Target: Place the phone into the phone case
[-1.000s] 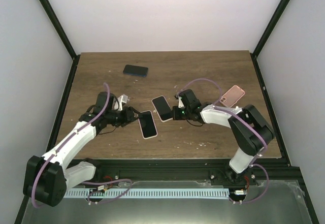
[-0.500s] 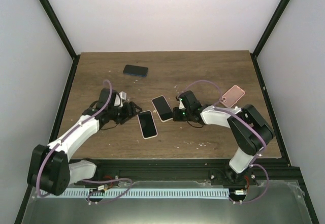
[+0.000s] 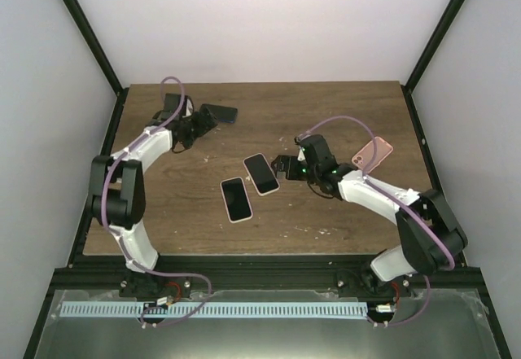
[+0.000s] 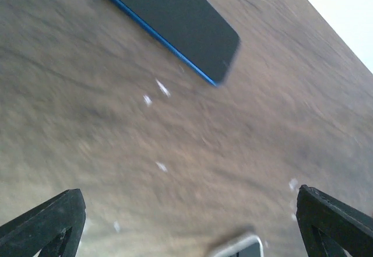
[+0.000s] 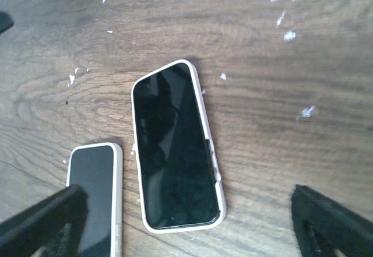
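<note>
Two dark-screened phones in white cases lie side by side mid-table, one to the left (image 3: pixel 236 199) (image 5: pixel 96 201) and one to the right (image 3: pixel 261 173) (image 5: pixel 175 146). A blue-edged phone (image 3: pixel 217 113) (image 4: pixel 170 27) lies face up at the back. A pink phone case (image 3: pixel 373 153) lies at the right. My left gripper (image 3: pixel 198 123) (image 4: pixel 186 225) is open just left of the blue-edged phone, holding nothing. My right gripper (image 3: pixel 283 166) (image 5: pixel 186 225) is open just right of the right white-cased phone, with nothing between its fingers.
The wooden table (image 3: pixel 326 115) carries small white flecks (image 5: pixel 282 12). Black frame posts and white walls close in the back and both sides. A corner of a white-cased phone (image 4: pixel 240 248) shows at the bottom of the left wrist view.
My left arm swung from the left white-cased phone to the back of the table, next to the blue-edged phone, opening on the way. My right gripper opened and backed off slightly.
</note>
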